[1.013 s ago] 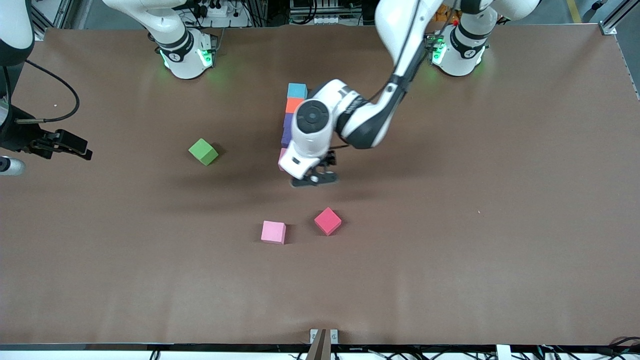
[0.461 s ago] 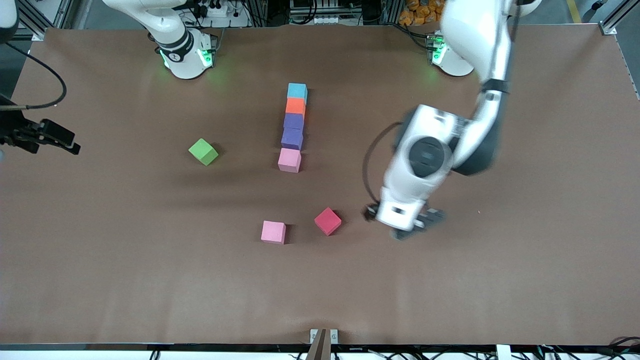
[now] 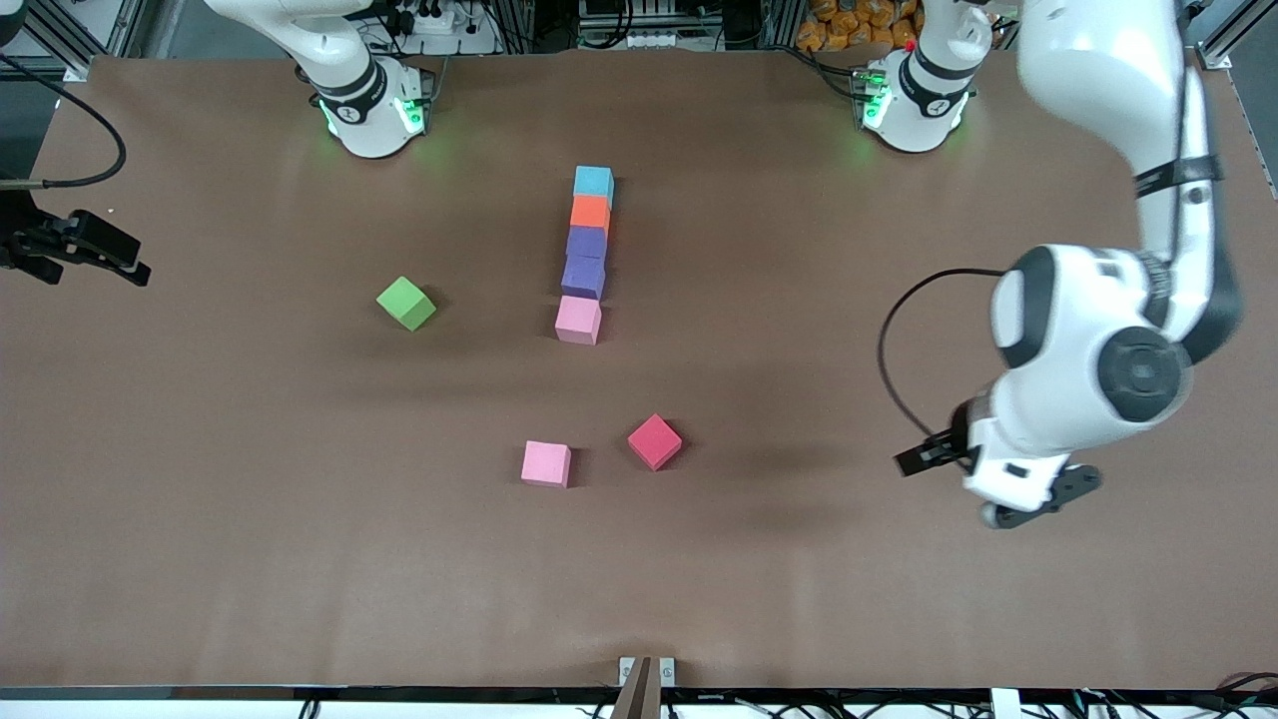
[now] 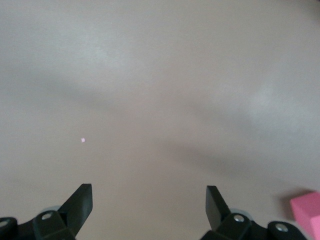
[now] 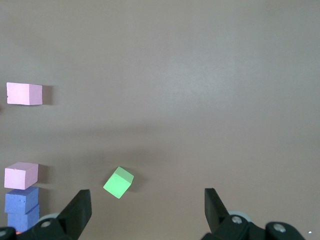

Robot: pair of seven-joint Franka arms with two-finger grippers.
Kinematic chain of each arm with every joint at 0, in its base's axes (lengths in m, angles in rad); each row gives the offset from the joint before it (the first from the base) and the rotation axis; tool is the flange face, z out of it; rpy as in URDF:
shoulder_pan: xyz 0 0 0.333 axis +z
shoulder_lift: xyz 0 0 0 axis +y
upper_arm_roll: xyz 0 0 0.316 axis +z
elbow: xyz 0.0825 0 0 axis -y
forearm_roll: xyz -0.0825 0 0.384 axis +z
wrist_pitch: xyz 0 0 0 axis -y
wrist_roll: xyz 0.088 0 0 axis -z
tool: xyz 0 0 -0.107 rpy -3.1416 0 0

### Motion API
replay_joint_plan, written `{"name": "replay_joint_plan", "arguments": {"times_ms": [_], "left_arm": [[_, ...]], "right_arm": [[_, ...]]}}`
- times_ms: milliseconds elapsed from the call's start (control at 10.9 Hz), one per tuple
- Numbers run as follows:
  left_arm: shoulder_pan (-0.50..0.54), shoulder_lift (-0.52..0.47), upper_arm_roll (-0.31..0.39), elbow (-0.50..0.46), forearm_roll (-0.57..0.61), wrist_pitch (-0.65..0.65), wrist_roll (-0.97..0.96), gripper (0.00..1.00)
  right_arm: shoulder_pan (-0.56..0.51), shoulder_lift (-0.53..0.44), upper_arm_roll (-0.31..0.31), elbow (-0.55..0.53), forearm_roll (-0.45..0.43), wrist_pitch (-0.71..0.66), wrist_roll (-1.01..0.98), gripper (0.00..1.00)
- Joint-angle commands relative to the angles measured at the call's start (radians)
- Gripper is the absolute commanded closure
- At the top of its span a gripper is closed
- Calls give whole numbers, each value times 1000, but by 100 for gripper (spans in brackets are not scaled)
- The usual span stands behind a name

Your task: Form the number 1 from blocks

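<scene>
Five blocks (image 3: 585,255) stood in a line mid-table | green (image 3: 406,303), pink (image 3: 546,463), red (image 3: 655,441) lay loose | left gripper (image 3: 1008,491) spread empty over bare table | right gripper (image 3: 95,255) spread, waiting at table's edge | advice: descend squarely over the loose pink cube, align it flush under the line.

No readable text, labels, brand names, numbers or signs appear in any view.
</scene>
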Motion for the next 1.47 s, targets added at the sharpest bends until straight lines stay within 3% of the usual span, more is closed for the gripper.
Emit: {"name": "replay_joint_plan", "arguments": {"times_ms": [0, 276, 368, 645, 737, 1105, 1382], "left_arm": [[4, -136, -13, -163, 32, -9, 45, 0], [41, -301, -23, -341, 136, -3, 66, 0], [99, -335, -67, -357, 137, -3, 100, 0], [322, -411, -329, -348, 228, -3, 88, 0], [369, -452, -383, -348, 253, -3, 100, 0], [378, -529, -389, -319, 229, -9, 277, 0], [378, -575, -390, -299, 221, -142, 411, 0]], "right_arm": [[-2, -6, 30, 9, -19, -9, 72, 0], [-5, 1, 30, 11, -13, -11, 74, 0], [1, 1, 28, 12, -14, -14, 75, 0], [1, -2, 25, 11, -13, -14, 75, 0], [-1, -2, 25, 11, -13, -16, 74, 0], [-21, 1, 30, 11, -11, -16, 63, 0], [-53, 1, 60, 11, -11, -14, 39, 0]]}}
